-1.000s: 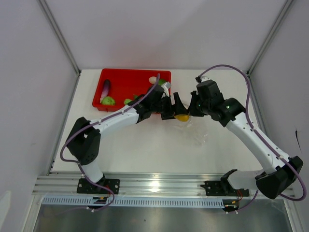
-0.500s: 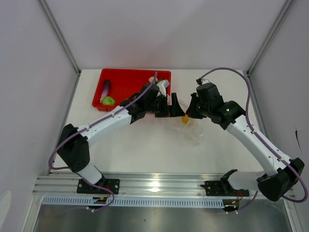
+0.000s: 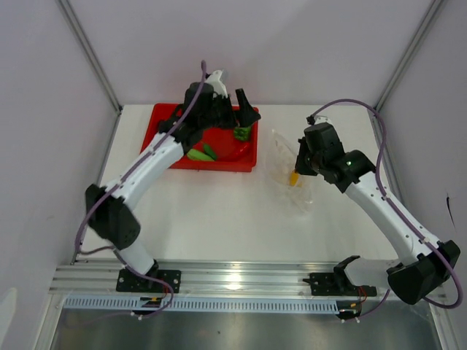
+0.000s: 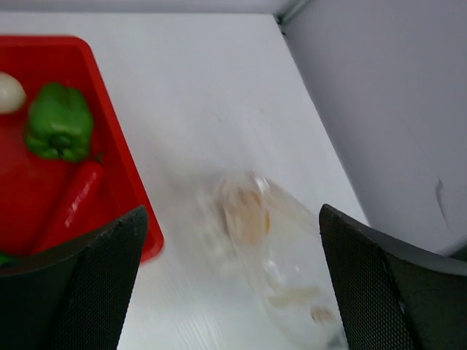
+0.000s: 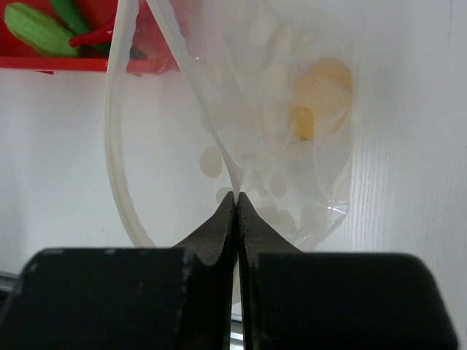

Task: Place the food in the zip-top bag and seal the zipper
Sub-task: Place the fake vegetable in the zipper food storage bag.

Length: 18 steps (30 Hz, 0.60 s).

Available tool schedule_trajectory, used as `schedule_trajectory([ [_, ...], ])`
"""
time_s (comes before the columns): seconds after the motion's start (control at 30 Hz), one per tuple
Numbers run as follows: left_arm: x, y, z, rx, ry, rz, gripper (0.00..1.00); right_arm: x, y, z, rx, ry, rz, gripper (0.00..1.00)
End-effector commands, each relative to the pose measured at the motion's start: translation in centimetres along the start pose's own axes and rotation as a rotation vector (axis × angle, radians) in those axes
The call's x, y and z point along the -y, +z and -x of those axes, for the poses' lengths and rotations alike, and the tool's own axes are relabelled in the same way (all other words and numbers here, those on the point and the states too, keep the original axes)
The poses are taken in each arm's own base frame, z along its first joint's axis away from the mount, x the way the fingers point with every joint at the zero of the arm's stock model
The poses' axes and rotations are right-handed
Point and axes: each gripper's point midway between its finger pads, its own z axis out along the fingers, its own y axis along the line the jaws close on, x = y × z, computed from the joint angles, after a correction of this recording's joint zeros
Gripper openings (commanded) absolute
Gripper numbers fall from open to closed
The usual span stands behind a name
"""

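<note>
Left gripper (image 3: pixel 244 108) was found wide open, pepper (image 3: pixel 243 133) at its 6 o'clock; right gripper (image 5: pixel 235 200) was pinched on bag (image 5: pixel 281 186).

Left hand (image 4: pixel 232 219) gapes wide, arm (image 3: pixel 149 162) outstretched; right hand (image 5: pixel 236 200) pinched shut.

The tray (image 4: pixel 102 95) was plain red. The bell pepper (image 4: pixel 60 122) was green, the chili (image 4: pixel 73 204) red, the ball (image 4: pixel 9 93) white, and a long vegetable (image 5: pixel 40 29) pale green. The bag (image 5: pixel 270 168) was clear, and the lemon (image 5: pixel 321 91) showed yellow through it. The tabletop (image 3: pixel 204 219) was white. The arms (image 3: pixel 387 219) were white with black joints, and the cables (image 3: pixel 339 102) were purple. The left gripper (image 4: pixel 230 240) had black jaws with a fine mesh pattern.
</note>
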Motion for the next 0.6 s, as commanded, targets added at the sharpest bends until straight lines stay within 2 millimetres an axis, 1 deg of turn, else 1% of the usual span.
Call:
schedule_trajectory([
  [0.0,-5.3,5.1,-1.4,-0.167,0.046,0.124,1.00,1.0,0.2,1.0,0.027,-0.055,-0.032,0.00],
  [0.03,-5.7,7.5,0.4,-0.140,0.081,0.148,0.99,1.2,0.4,0.9,0.025,-0.058,-0.036,0.00],
  [0.1,-7.8,9.4,0.2,-0.153,0.159,0.207,0.99,1.6,0.6,0.9,0.026,-0.063,-0.045,0.00],
  [0.13,-8.0,10.0,1.4,-0.132,0.197,0.217,0.99,1.9,0.9,0.6,0.021,-0.073,-0.051,0.00],
  [0.17,-9.2,11.4,1.1,-0.137,0.225,0.244,0.99,2.1,0.9,0.6,0.027,-0.077,-0.054,0.00],
  [0.2,-10.1,11.8,1.3,-0.135,0.287,0.270,0.99,2.5,1.1,0.5,0.026,-0.076,-0.062,0.00],
  [0.23,-11.5,11.9,2.2,-0.101,0.328,0.338,0.98,2.8,1.5,0.2,0.019,-0.080,-0.068,0.00],
  [0.27,-12.1,12.4,3.2,-0.060,0.364,0.349,0.99,3.0,1.6,0.2,0.016,-0.081,-0.067,0.00],
  [0.3,-13.2,12.7,3.1,-0.069,0.426,0.360,1.00,3.3,1.8,-0.1,0.005,-0.081,-0.072,0.00],
  [0.33,-13.5,13.1,3.3,-0.066,0.456,0.350,0.99,3.8,2.1,-0.2,0.000,-0.075,-0.081,0.00],
  [0.37,-14.3,13.3,3.9,-0.052,0.479,0.350,0.99,3.8,2.2,-0.3,-0.004,-0.077,-0.074,0.00],
  [0.4,-15.1,13.6,4.0,-0.066,0.538,0.344,1.00,3.9,2.3,-0.3,-0.001,-0.076,-0.071,0.00],
  [0.47,-16.4,13.8,4.1,-0.083,0.586,0.335,0.99,4.3,2.7,-0.6,-0.014,-0.070,-0.073,0.00],
  [0.5,-16.7,14.3,3.7,-0.104,0.643,0.302,0.99,4.5,2.9,-0.6,-0.013,-0.071,-0.074,0.00],
  [0.53,-17.1,14.4,3.4,-0.118,0.670,0.290,0.98,4.6,3.0,-0.4,-0.009,-0.066,-0.072,0.00],
  [0.57,-17.0,14.6,3.3,-0.124,0.690,0.272,1.00,4.6,3.2,-0.6,-0.015,-0.067,-0.069,0.00],
])
